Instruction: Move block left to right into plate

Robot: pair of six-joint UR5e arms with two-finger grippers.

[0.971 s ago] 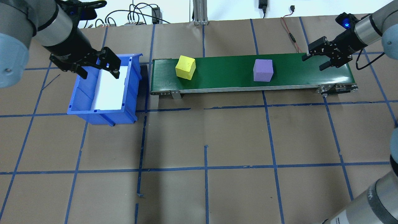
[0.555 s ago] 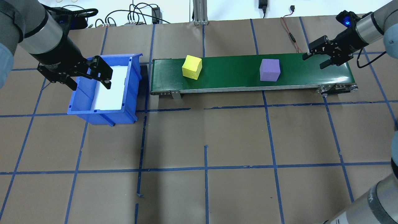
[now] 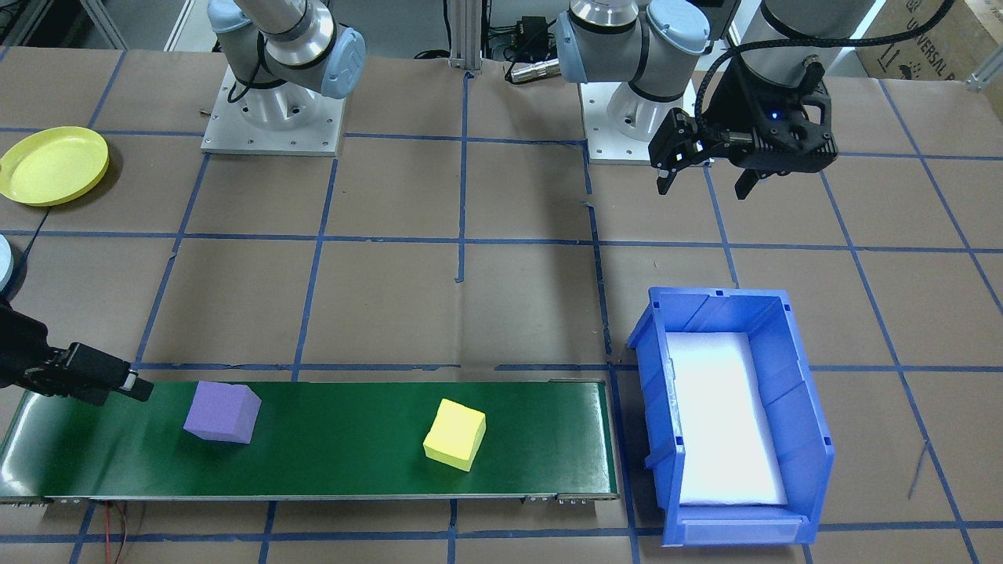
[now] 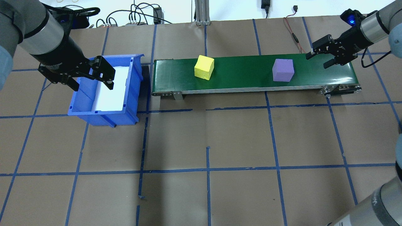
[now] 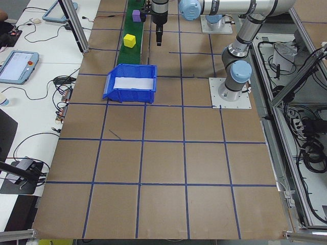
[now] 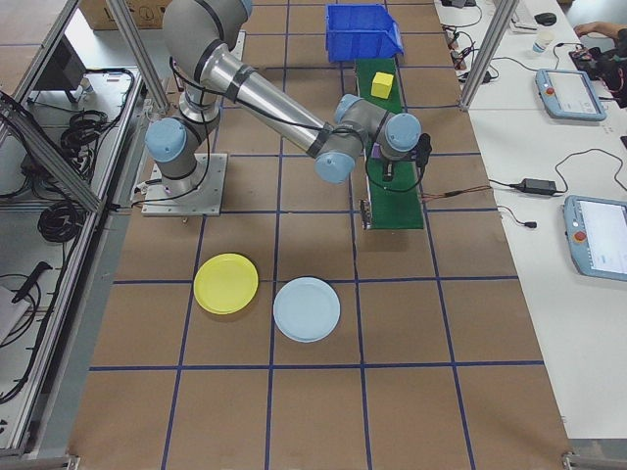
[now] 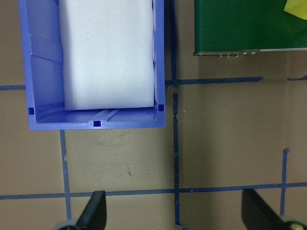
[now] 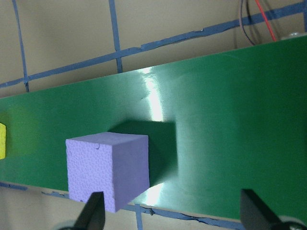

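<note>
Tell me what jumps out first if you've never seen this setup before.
Two bright foam cubes, a yellow cube and a purple cube, sit on a long green conveyor belt. A blue bin sits at the belt's end off to one side of the open left pincer; the open right pincer waits at the other end.

The counter [image 4: 220, 141] is brown, crossed by a grid of blue tape lines. On it the conveyor belt [image 4: 245, 73] is dark green with a glossy sheen and silver side rails. One foam cube [image 4: 204, 67] is yellow, the other cube [image 4: 283, 70] purple. The bin [image 4: 132, 81] is bright blue with a white liner inside. The plate [image 6: 226, 284] is bright yellow; a second plate [image 6: 307, 309] beside it is pale blue. Both tools, left [image 4: 91, 73] and right [image 4: 328, 53], are black, on silver-grey arms with light blue joint caps.
</note>
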